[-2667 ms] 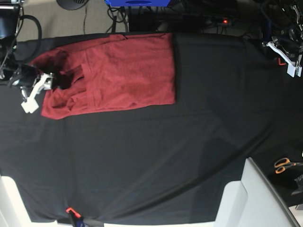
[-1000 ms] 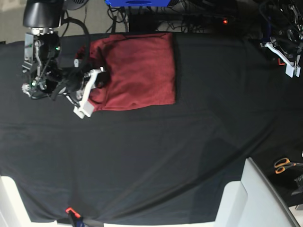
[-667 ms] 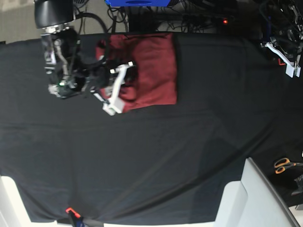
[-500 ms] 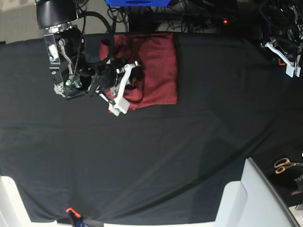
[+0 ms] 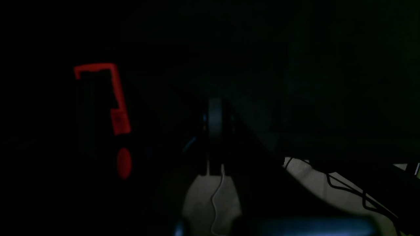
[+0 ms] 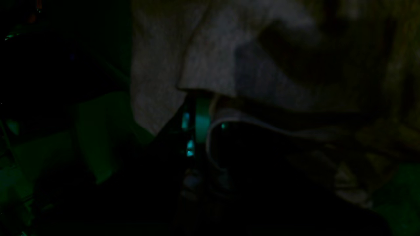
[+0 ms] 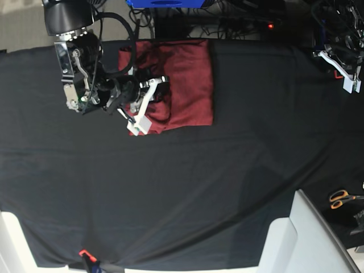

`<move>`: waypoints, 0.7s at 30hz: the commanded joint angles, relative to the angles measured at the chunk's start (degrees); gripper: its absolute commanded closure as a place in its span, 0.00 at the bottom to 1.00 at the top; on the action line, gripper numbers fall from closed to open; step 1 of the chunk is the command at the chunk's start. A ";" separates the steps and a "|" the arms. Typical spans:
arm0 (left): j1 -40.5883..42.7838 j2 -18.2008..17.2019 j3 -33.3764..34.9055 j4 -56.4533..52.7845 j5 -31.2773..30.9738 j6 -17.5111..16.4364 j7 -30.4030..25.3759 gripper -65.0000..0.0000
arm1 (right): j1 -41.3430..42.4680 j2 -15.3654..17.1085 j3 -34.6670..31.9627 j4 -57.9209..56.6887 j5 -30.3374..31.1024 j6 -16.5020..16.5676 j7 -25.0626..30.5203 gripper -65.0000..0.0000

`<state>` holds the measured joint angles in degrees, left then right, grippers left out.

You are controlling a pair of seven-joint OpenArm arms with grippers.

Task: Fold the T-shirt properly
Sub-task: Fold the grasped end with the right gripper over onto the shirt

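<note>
The maroon T-shirt (image 7: 185, 85) lies on the black table cover (image 7: 199, 187) at the back, folded into a narrow rectangle. Its left part is lifted and bunched. My right gripper (image 7: 147, 105) is over the shirt's left edge, shut on a fold of the fabric. The right wrist view is very dark and shows dim cloth (image 6: 213, 65) draped right at the gripper (image 6: 200, 131). My left gripper (image 7: 347, 71) rests off the shirt at the far right table edge, shut and empty. It shows as a narrow dark shape in the dim left wrist view (image 5: 215, 121).
Orange-handled scissors (image 7: 341, 199) lie at the right edge. A white panel (image 7: 307, 239) stands at the front right corner. A blue box (image 7: 165, 3) and cables sit behind the table. An orange clamp (image 7: 85, 254) grips the front edge, and a red clamp (image 5: 115, 98) is near the left gripper.
My right gripper has carried the shirt's left part to the right over the body, making the shirt much narrower. In the last half second it barely moved. The left arm stayed still.
</note>
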<state>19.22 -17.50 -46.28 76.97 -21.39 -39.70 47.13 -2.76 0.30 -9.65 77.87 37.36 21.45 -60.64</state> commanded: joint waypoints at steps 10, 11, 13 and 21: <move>-0.01 -1.18 -0.36 0.70 -0.81 -0.30 -0.76 1.00 | 2.11 0.01 -6.39 0.68 1.27 0.31 0.55 0.99; -0.01 -1.18 -0.36 0.70 -0.72 -0.30 -0.76 1.00 | 2.11 0.01 -6.39 0.68 1.27 0.31 0.55 0.99; -0.01 -1.18 -0.36 0.70 -0.72 -0.30 -0.76 1.00 | 2.11 0.01 -6.48 0.68 1.27 0.22 0.55 0.99; -0.01 -1.18 -0.36 0.70 -0.63 -0.30 -0.76 1.00 | 2.81 0.01 -6.66 0.68 1.27 -4.44 3.19 0.99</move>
<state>19.22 -17.47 -46.28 76.97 -21.39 -39.70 47.13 -0.67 0.60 -16.27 77.60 37.43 16.86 -57.98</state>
